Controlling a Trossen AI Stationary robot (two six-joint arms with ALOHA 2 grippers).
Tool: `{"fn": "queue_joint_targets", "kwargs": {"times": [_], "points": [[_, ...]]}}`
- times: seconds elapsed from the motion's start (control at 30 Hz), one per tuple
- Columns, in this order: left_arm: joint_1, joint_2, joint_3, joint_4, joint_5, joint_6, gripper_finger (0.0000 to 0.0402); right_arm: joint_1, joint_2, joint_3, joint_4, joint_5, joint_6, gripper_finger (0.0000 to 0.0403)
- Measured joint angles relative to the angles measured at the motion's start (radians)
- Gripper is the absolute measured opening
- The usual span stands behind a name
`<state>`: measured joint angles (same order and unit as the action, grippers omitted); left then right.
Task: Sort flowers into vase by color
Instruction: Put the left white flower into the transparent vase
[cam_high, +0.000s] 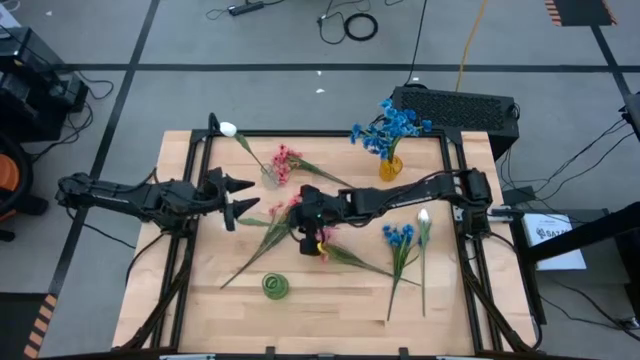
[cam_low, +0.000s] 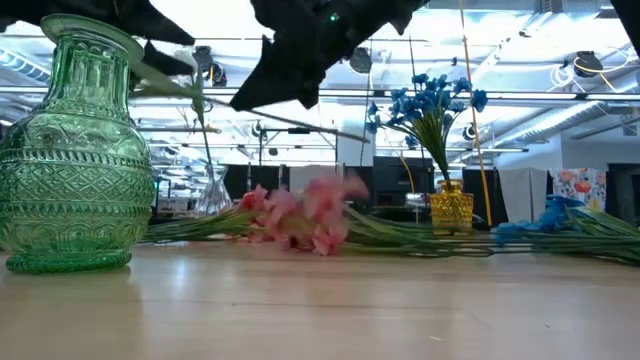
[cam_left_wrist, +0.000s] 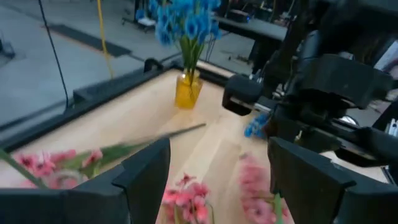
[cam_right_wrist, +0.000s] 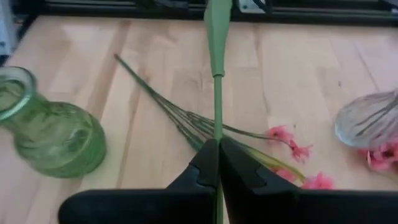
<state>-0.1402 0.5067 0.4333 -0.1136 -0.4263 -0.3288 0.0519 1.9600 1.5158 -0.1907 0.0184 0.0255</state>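
My right gripper (cam_high: 308, 228) is over the table's middle, shut on a thin green stem (cam_right_wrist: 217, 93) among pink sprigs (cam_high: 285, 215) that lie on the wood. My left gripper (cam_high: 240, 196) hovers open just left of them, beside the clear vase (cam_high: 270, 176), which holds a white sprig. In the left wrist view, pink blossoms (cam_left_wrist: 186, 196) show below its open fingers (cam_left_wrist: 146, 177). The yellow vase (cam_high: 390, 166) holds blue flowers. The green vase (cam_high: 275, 287) stands near the near edge. A blue sprig (cam_high: 398, 240) and a white one (cam_high: 423, 222) lie to the right. My right gripper pinches the green stem (cam_right_wrist: 217, 134) between its two fingertips, coming from above. The stem runs on past the fingertips to a thicker green part (cam_right_wrist: 217, 25), above the table. Which blossoms belong to this stem, I cannot tell.
Another pink sprig's stems (cam_right_wrist: 158, 96) fan out on the wood under the held stem. The green vase (cam_right_wrist: 53, 134) and the clear vase (cam_right_wrist: 373, 118) flank the right gripper. Black rails (cam_high: 190, 200) frame the table. Bare wood lies at the near left.
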Motion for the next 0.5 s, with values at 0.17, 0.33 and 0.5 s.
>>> {"fn": "queue_joint_targets", "kwargs": {"times": [0.17, 0.33, 0.5], "points": [[0.000, -0.054, 0.041, 0.003, 0.001, 0.067, 0.0273, -0.020, -0.061, 0.000, -0.126, -0.024, -0.046, 0.0000], [0.000, -0.095, 0.050, 0.002, 0.001, 0.100, 0.0273, -0.028, -0.148, 0.000, -0.256, -0.024, -0.056, 0.0000], [0.000, -0.103, 0.050, -0.005, 0.002, 0.103, 0.0273, -0.032, -0.269, -0.026, -0.327, -0.025, -0.068, 0.0000]]}}
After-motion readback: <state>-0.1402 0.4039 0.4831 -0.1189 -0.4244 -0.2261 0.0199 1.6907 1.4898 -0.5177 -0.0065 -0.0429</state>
